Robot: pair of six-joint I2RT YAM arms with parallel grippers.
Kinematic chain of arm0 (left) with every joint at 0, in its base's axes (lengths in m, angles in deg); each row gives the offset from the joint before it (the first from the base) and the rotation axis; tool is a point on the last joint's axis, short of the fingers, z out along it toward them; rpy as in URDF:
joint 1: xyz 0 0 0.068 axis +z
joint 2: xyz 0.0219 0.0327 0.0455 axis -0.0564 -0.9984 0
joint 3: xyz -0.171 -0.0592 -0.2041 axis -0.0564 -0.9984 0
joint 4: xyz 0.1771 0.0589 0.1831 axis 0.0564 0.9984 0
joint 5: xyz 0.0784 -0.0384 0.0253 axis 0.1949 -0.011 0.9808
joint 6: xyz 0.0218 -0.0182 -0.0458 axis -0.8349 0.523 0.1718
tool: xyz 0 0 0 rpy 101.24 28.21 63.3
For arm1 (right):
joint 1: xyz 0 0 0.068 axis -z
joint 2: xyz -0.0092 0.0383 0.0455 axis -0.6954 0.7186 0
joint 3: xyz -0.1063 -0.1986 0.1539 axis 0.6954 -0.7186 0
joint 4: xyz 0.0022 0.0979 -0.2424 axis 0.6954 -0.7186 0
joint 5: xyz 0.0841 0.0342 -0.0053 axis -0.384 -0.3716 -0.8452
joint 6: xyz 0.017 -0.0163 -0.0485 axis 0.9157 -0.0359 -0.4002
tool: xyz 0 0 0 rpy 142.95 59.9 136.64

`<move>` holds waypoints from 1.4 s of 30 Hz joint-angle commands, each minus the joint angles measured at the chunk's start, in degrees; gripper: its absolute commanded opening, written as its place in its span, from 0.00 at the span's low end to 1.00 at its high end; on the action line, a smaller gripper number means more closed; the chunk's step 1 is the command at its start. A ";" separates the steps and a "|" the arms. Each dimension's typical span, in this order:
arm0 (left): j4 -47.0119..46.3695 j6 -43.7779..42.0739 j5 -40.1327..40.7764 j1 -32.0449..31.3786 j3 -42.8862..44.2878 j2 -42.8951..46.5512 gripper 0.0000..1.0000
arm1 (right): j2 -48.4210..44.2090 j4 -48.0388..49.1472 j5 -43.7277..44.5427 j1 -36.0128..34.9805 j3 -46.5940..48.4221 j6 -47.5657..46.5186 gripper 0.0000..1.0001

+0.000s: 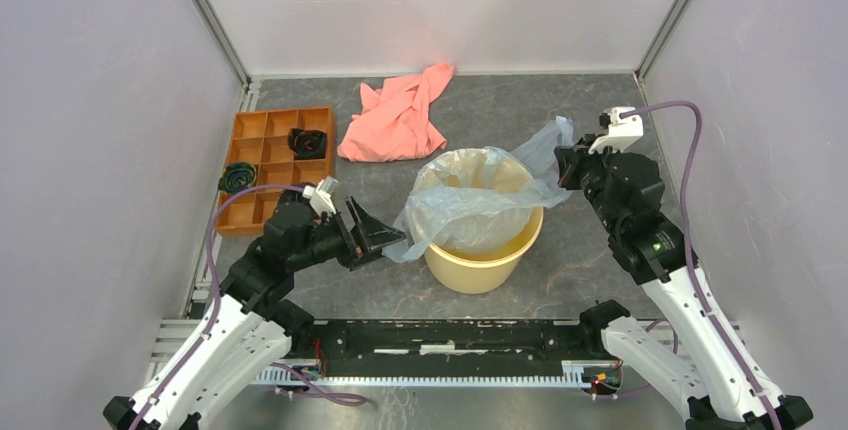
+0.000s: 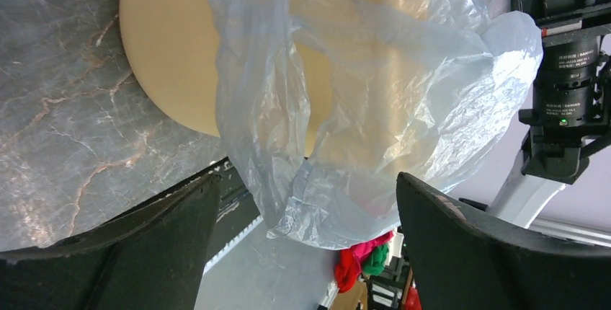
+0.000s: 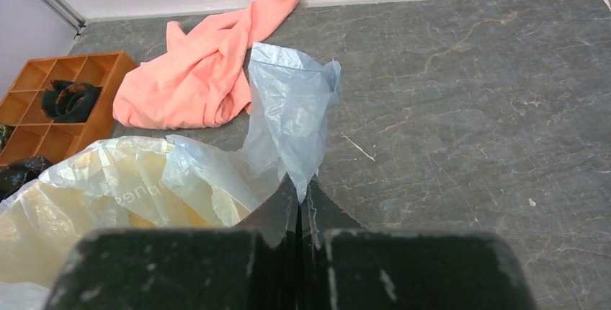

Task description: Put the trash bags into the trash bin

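Top external view: the trash bag, a thin bluish-grey film, lies spread across the mouth of the cream trash bin, which stands upright near the middle of the desk. The film covers most of the opening and hangs over the left and far parts of the rim, while the near wall of the bin stays bare. The bag's long axis runs diagonally, from a low corner at the near left of the bin to a raised tail at the far right. That tail points up and away from the bin, toward the far right corner of the desk. The right pincer is clenched on the film at the base of this tail. In the right wrist view its two fingers are pressed together with the plastic pinched between them and the free flap standing above the tips. The left pincer sits just beside the bag's near-left corner, level with the bin's rim, and is released. In the left wrist view its fingers are set wide apart, with the hanging corner of film in the gap between them; contact with either finger cannot be told. A salmon-pink cloth lies crumpled on the desk beyond the bin. An orange compartment tray rests at the far left, well apart from the bin, with dark coiled items in three of its cells.
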 commanded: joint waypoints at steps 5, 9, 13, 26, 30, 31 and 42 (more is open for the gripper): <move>-7.05 3.61 -4.40 -1.87 -1.63 -1.98 0.77 | -0.28 2.17 0.13 -0.06 0.79 1.05 0.02; -8.96 3.80 -3.81 -4.73 -4.11 -4.60 0.43 | 0.16 0.13 1.46 -0.10 0.70 1.40 0.03; -8.91 2.80 -1.92 -10.89 -6.30 -8.93 0.17 | 1.12 -6.97 4.67 -0.08 1.75 1.56 0.08; 0.73 1.46 19.35 -21.25 -4.16 -25.87 0.02 | -11.31 -12.26 8.37 -0.09 -13.18 1.94 0.01; -2.34 1.45 21.40 -21.25 -4.69 -25.62 0.02 | -9.54 -9.84 7.70 -0.03 -14.20 0.22 0.01; -2.16 1.36 22.56 -21.18 -4.81 -25.88 0.02 | -9.05 -8.97 7.82 -0.03 -14.85 -0.44 0.00; -5.17 4.71 29.24 -21.16 -9.06 -27.40 0.02 | -3.02 1.97 2.46 -0.03 -27.06 0.15 0.01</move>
